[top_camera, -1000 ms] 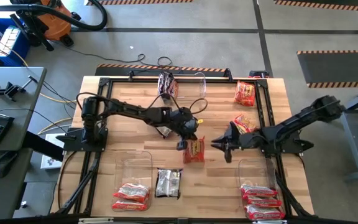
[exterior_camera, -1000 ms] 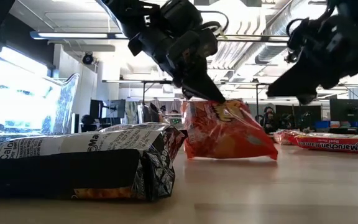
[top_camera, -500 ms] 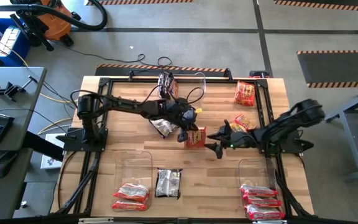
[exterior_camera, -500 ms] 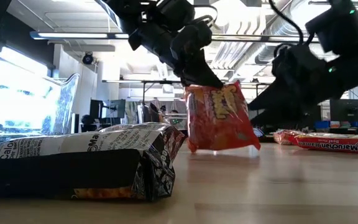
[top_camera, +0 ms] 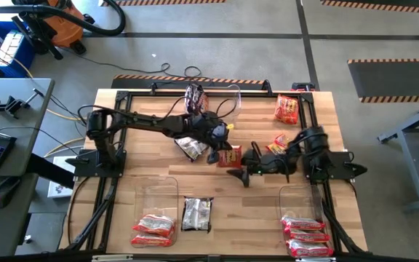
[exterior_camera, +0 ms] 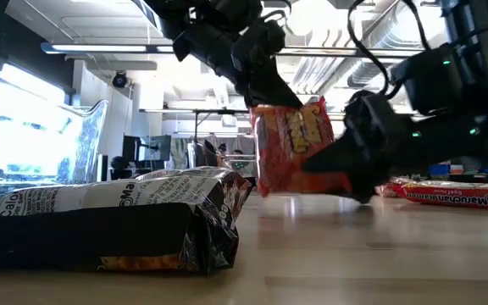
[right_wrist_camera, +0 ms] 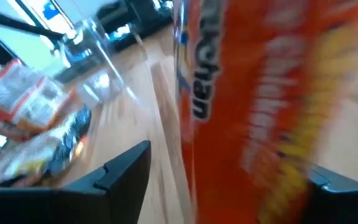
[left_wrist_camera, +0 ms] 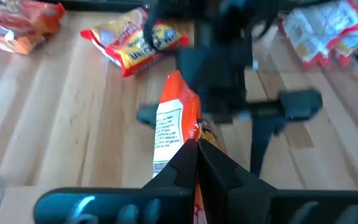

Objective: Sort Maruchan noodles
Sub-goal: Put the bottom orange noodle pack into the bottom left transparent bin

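Maruchan noodles under handover: one orange-red crinkly plastic ramen packet (top_camera: 229,156) hangs upright above the middle of the wooden counter (top_camera: 253,211), pinched by its top edge in the left pincer (top_camera: 219,151), whose fingers are clamped together on it. The right pincer (top_camera: 243,167) stands with fingers wide apart, one on each side of the packet's lower half, not gripping as far as the frames show.

Risks, by judgement:
- If the left pincer lets go before the right one closes, the packet would drop flat onto the counter.
- The packet is thin and slack; a closing pincer could catch only a corner, and the packet could swing or slip.
- Both pincers are crowded at one spot, so a contact between fingers is possible.

Surroundings, from the packet outward:
- Dark black-silver packet (top_camera: 191,148) lies at 9 o'clock, near.
- Orange-red packet (top_camera: 278,144) at 3 o'clock, near the right arm.
- Another dark packet (top_camera: 195,98) at 11 o'clock, and an orange-red packet (top_camera: 286,108) at 1 o'clock, both by the far edge.
- Clear plastic bin (top_camera: 300,200) at 5 o'clock, with sorted red-and-white packets (top_camera: 308,234) inside it.

Open counter lies toward 6 o'clock.
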Available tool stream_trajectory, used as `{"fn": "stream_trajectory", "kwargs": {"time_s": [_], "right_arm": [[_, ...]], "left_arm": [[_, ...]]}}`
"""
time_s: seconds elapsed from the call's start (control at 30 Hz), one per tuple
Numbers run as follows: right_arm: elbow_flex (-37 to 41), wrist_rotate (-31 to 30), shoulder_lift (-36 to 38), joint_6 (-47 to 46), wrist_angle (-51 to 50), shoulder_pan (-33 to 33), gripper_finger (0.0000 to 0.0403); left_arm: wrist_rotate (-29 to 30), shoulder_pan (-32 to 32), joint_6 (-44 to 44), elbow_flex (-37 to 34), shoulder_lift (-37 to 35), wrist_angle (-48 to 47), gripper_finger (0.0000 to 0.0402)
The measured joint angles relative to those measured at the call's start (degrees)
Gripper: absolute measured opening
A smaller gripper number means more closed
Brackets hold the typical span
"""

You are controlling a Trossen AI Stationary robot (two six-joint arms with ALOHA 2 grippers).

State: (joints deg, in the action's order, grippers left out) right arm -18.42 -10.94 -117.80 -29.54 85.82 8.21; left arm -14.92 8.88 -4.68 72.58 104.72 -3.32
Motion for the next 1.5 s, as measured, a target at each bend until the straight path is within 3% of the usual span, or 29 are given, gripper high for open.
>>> {"fn": "stream_trajectory", "kwargs": {"time_s": [0.17, 0.5, 0.7, 1.0, 1.23, 1.37, 1.5], "right_arm": [[-2.9, -1.09, -3.02, 2.94, 2.27, 0.73, 0.0237], [-2.88, -7.46, -2.45, 6.73, 4.06, 2.14, 0.0066], [-2.88, -8.26, -1.84, 9.56, 3.88, 2.99, 0.0005], [-2.77, -8.61, 2.05, 16.31, 3.63, 4.39, 0.0001], [-2.77, -9.51, 2.77, 13.74, 3.36, 4.39, 0.0005], [-2.9, -11.28, 2.9, 10.22, 4.19, 4.16, 0.0038], [-3.36, -11.43, 2.95, 8.57, 4.4, 4.15, 0.0103]], "left_arm": [[0.14, 0.35, 0.95, -0.58, -2.54, 0.36, 0.0], [0.26, 0.59, 4.61, -10.07, -7.97, 10.39, 0.0], [2.61, 0.63, 6.88, -16.33, -10.75, 15.0, 0.0], [4.57, 0.61, 9.32, -19.9, -12.43, 17.26, 0.0], [5.09, -0.25, 9.09, -19.93, -12.39, 17.81, 0.0001], [5.8, -1.3, 9.07, -20.09, -12.14, 16.58, 0.0], [6.0, -1.87, 9.0, -20.08, -12.11, 17.31, 0.0]]}}
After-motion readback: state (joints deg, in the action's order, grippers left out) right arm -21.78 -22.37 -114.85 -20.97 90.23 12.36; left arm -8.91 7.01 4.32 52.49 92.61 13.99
